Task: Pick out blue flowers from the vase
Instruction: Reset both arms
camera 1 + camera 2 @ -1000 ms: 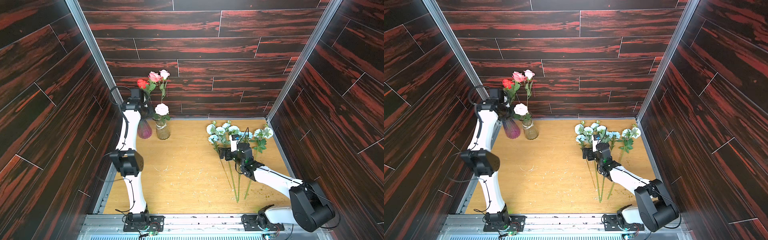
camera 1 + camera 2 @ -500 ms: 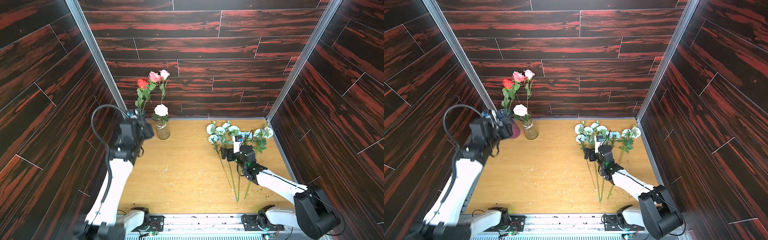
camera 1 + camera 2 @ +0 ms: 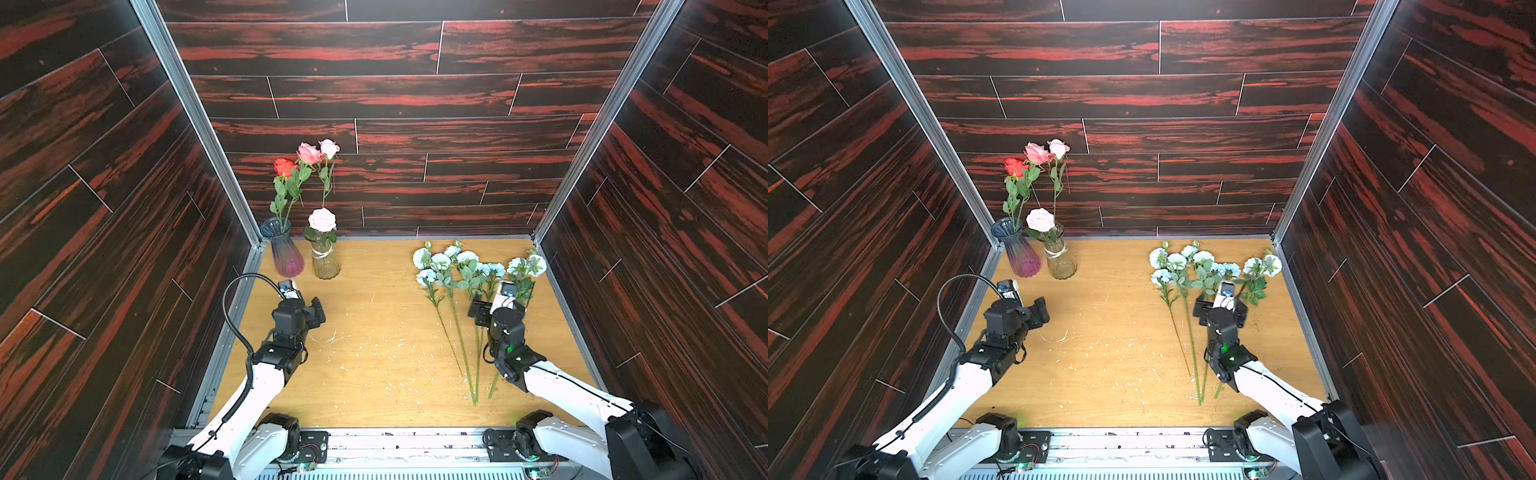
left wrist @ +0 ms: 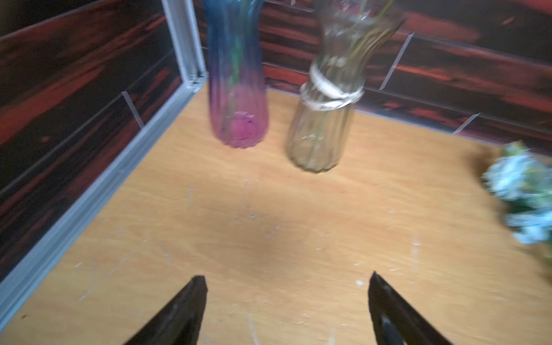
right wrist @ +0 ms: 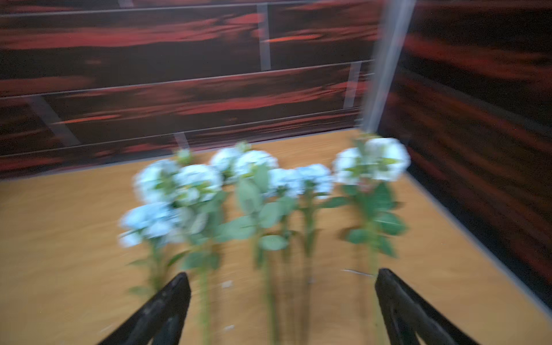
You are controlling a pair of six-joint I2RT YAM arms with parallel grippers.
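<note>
Above the table (image 3: 374, 390), left gripper (image 4: 286, 276) has retreated from purple vase (image 3: 286, 255).

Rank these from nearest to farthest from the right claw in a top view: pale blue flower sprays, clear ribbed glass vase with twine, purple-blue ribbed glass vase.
From the right claw:
1. pale blue flower sprays, lying right at it, right side.
2. clear glass vase with twine, back left.
3. purple-blue glass vase, back-left corner.

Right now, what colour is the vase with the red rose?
The vase is blue on top, fading to pink-purple below; clearest in the left wrist view.
</note>
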